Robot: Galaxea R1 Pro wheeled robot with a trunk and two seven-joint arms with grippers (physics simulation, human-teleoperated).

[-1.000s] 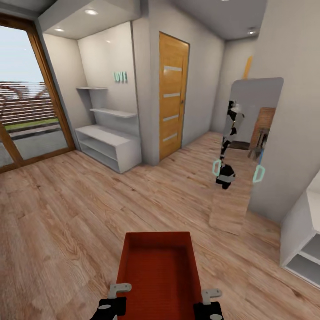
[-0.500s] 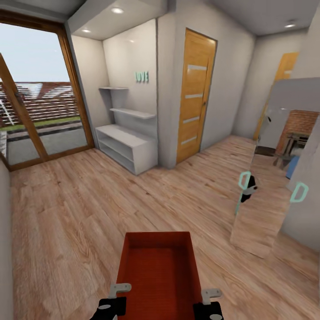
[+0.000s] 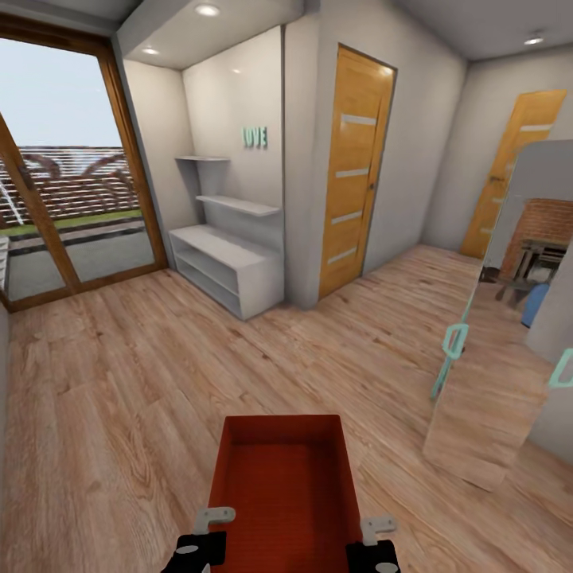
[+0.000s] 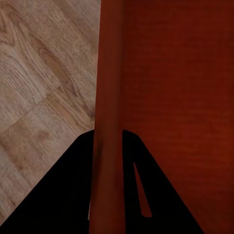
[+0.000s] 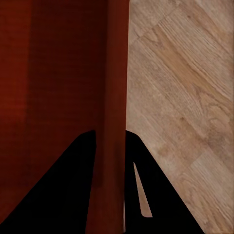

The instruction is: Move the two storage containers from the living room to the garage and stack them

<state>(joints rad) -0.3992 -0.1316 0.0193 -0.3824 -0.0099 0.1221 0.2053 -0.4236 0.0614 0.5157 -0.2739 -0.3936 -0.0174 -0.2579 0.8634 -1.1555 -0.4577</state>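
Observation:
One orange-red storage container [image 3: 284, 485] is carried in front of me, low in the head view, above light wood-plank flooring [image 3: 143, 374]. My left gripper [image 3: 208, 527] is shut on its left wall [image 4: 108, 97], its black fingers [image 4: 73, 195] straddling the rim. On the opposite side my right gripper [image 3: 372, 532] is shut on the right wall [image 5: 116, 97], with black fingers [image 5: 146, 195] on both sides of it. The second container is out of view, as is the garage.
A wooden door [image 3: 354, 167] stands ahead, with a second wooden door [image 3: 513, 167] further right. A white shelf unit [image 3: 227, 267] fills an alcove at left, beside a large glass patio door [image 3: 72, 183]. A tall leaning mirror [image 3: 501, 318] stands at right.
The whole view has swung to the left and forward: doors and mirror shifted right, and my reflection left the mirror. The container and both grippers hold the same place in the picture.

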